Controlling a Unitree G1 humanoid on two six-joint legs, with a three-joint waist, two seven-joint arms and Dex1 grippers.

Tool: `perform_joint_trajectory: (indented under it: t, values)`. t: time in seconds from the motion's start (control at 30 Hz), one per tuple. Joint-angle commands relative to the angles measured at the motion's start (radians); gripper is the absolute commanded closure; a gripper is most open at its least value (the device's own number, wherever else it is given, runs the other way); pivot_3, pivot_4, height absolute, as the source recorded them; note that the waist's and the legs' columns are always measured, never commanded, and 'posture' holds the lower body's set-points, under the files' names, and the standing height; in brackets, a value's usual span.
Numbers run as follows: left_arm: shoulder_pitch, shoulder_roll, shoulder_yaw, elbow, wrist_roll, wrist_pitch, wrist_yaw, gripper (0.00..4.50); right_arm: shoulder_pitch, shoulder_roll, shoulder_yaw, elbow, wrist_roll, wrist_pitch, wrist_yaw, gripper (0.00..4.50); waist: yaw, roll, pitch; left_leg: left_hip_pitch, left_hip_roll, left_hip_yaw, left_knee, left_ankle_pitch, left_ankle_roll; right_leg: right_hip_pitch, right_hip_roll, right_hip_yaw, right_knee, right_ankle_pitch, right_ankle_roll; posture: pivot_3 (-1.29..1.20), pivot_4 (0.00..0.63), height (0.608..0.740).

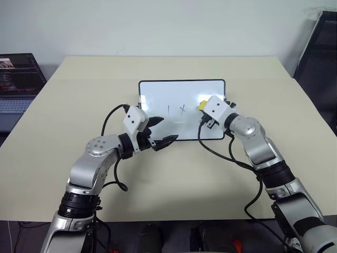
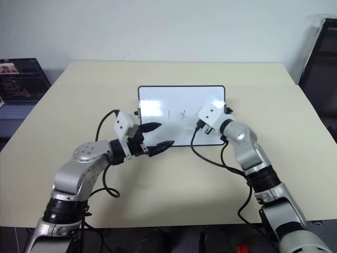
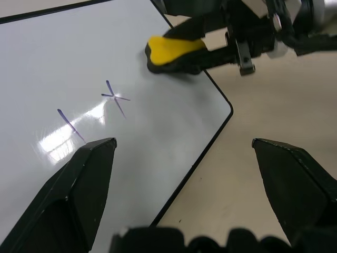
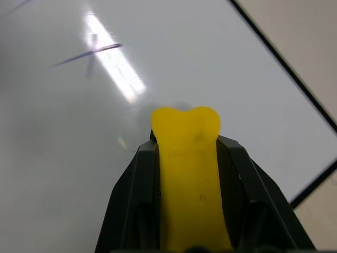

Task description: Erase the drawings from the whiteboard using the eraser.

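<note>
Right wrist view looks straight along the right gripper [image 4: 187,158], whose two black fingers are clamped on the yellow eraser [image 4: 190,174]; the block juts out past the fingertips with its front end at the whiteboard [image 4: 63,158] surface, whether pressed on it I cannot tell. Beyond the eraser's tip lies the small X of the drawings [image 4: 92,51], apart from the block, next to a bright glare streak [image 4: 116,60]. In the left eye view the eraser sits over the board's right part, right of the X and the single vertical stroke beside it. The left gripper [image 1: 160,130] hovers at the board's near left corner with its jaws spread wide and nothing between them; one finger is over the board, the other over the beige table [image 1: 174,174] just off the near edge
</note>
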Motion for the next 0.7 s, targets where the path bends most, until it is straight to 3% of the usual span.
perform_joint_trajectory:
  t: [0.03,0.2,0.43,0.7]
  values:
    - [-0.009,0.003,0.031,-0.039,-0.014,-0.004,0.011,0.0,0.005,0.028,-0.064,-0.059,0.062,0.041,0.003,3.38,0.0,0.0,0.0,0.0,0.0,0.0,0.0,0.0,0.0,0.0,0.0,0.0,0.0,0.0,0.0,0.0,0.15,0.74]
    - [0.022,-0.002,0.098,-0.035,-0.02,0.008,0.079,0.0,0.076,0.059,-0.164,-0.24,0.207,0.172,0.056,3.38,0.0,0.0,0.0,-0.001,0.001,0.0,-0.002,0.0,0.0,-0.001,0.0,0.0,-0.001,0.0,0.0,0.0,0.15,0.74]
    - [0.11,0.011,0.147,-0.105,-0.041,0.043,0.115,0.0,0.27,0.034,-0.171,-0.533,0.334,0.282,0.116,3.38,0.004,0.0,0.0,-0.001,0.0,-0.001,-0.002,0.0,0.0,-0.001,0.0,0.0,-0.001,0.0,0.0,0.0,0.15,0.74]
    - [0.124,0.015,0.145,-0.125,-0.049,0.049,0.128,0.0,0.395,-0.01,-0.079,-0.576,0.295,0.207,0.099,3.38,0.003,0.0,0.0,0.0,0.0,-0.001,-0.001,0.0,0.0,0.0,0.0,0.0,-0.001,0.0,0.0,0.0,0.15,0.74]
